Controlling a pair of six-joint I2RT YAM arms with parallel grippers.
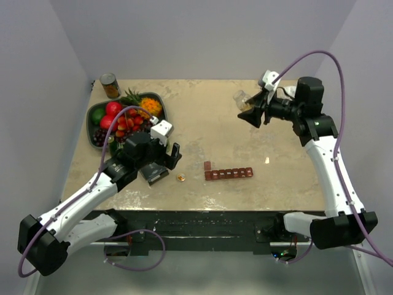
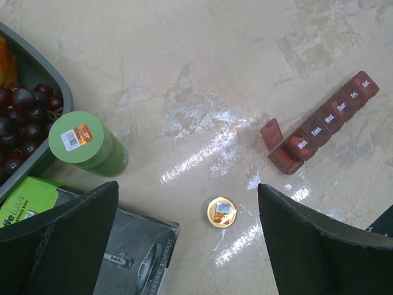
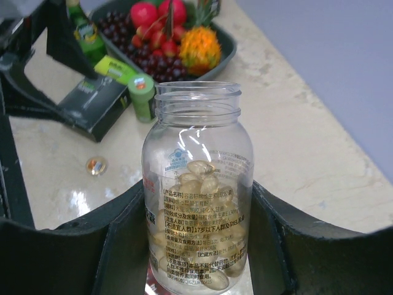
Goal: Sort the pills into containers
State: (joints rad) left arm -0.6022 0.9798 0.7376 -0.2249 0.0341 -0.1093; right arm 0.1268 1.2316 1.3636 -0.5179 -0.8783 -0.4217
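Note:
My right gripper (image 1: 247, 106) hangs above the table's far right, shut on a clear, uncapped bottle (image 3: 198, 184). Pale golden pills (image 3: 212, 181) fill its lower half. The containers, a dark red strip of joined compartments (image 1: 228, 174), lie near the front middle of the table. In the left wrist view the strip (image 2: 325, 120) shows day labels, and the lid (image 2: 271, 132) at its left end stands open. My left gripper (image 2: 187, 192) is open, well above the table, left of the strip. A small round gold cap (image 2: 221, 212) lies on the table beyond its fingers, untouched.
A grey fruit bowl (image 1: 92, 117) and a tin can (image 1: 110, 85) stand at the back left. A green-topped cylinder (image 2: 86, 144), a green box (image 2: 27, 196) and a black box (image 2: 135, 252) lie beside my left gripper. The table's front edge runs just below the strip.

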